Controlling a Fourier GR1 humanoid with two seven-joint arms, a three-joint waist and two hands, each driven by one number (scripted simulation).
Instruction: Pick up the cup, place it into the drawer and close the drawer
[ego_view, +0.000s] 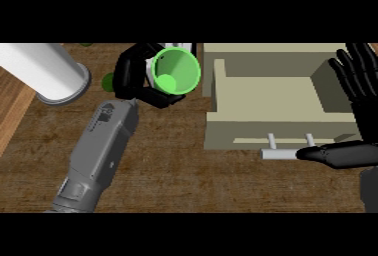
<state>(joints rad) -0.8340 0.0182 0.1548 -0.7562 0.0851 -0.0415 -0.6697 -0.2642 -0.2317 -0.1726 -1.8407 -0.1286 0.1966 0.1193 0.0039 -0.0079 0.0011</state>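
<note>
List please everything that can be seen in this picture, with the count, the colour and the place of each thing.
cup: one, bright green, upper middle, tilted with its opening towards the camera, held in the left hand
drawer: one, beige, open, upper right; nothing shows inside it
drawer handle: one, pale grey bar on two posts, at the drawer's front
cylinder: one, white with a grey rim, upper left, partly cut off by the edge
counter: one, dark brown wood grain, under everything
left hand: one, black, on a grey forearm, fingers curled round the cup
right hand: one, black, at the right edge, fingers straight, thumb at the end of the handle
</note>
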